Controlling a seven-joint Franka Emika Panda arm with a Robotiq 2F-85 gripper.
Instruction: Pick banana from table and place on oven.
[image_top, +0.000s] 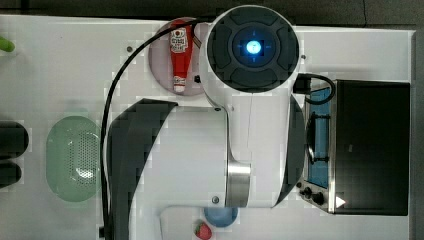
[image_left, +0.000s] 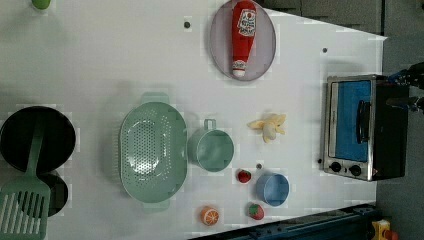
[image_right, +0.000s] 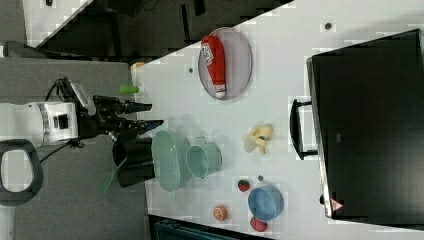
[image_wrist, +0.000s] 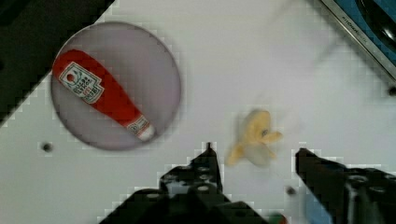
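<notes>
banana (image_wrist: 254, 137) on table (image_left: 100, 75) | tool (image_wrist: 254, 161) above, parted, empty

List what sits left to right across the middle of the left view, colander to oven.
Green colander → green cup → banana → oven.

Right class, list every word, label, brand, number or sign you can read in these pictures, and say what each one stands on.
No text reads clearly.
Ketchup bottle white label: print too blurred to read.
Oven top, small pale marking: illegible.
Oven corner, red and white triangle sign: a warning symbol, its wording not legible.
Oven front frame lettering in the wrist view: blurred.
</notes>
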